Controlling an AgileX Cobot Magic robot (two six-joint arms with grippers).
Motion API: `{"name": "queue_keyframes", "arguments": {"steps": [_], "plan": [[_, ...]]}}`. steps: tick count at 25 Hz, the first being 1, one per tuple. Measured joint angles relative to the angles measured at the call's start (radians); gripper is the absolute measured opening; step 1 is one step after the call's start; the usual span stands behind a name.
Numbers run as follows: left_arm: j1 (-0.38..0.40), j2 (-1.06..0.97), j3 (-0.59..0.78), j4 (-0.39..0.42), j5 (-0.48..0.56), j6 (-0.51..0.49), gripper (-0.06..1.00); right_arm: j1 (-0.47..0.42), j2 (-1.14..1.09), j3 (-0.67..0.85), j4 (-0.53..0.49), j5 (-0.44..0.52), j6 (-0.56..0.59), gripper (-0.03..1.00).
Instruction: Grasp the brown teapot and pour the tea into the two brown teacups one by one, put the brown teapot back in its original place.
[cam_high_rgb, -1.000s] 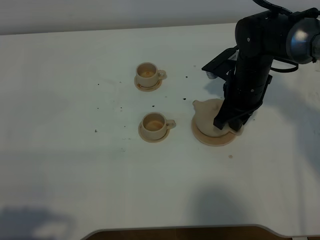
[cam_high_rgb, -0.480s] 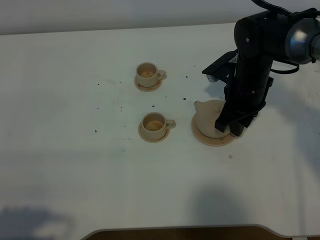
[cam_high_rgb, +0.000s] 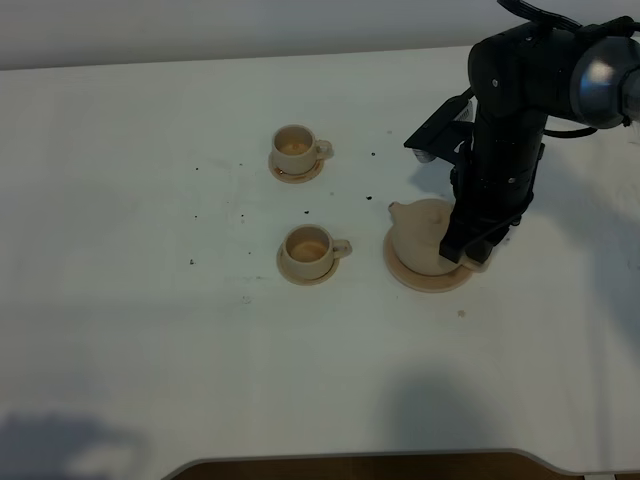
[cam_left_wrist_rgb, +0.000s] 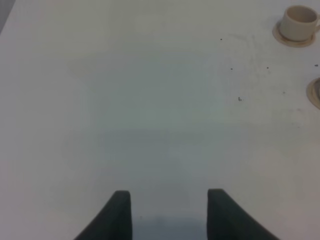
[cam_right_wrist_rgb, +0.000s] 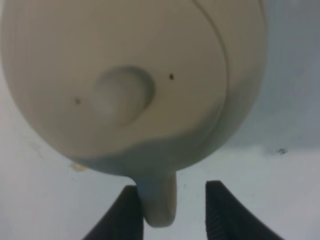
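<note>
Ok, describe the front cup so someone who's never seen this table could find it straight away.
On the white table, a black arm reaches down on the right, over a teapot on a wide saucer. The front cup stands on its own small saucer just left of that teapot. Unlike the other cup, farther back, it is level with the teapot.

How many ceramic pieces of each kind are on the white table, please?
Round pale tan ceramic teapot: 1
Small beige ceramic teacups: 2
Small round beige cup saucers: 2
Wide flat tan saucer disc under the teapot: 1
Total: 6
</note>
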Motion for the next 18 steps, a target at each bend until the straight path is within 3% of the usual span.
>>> {"name": "queue_keyframes", "arguments": {"steps": [18], "plan": [[0.000,0.000,0.000,0.000,0.000,0.000,0.37,0.020,0.000,0.000,-0.018,-0.017,-0.090,0.33]]}}
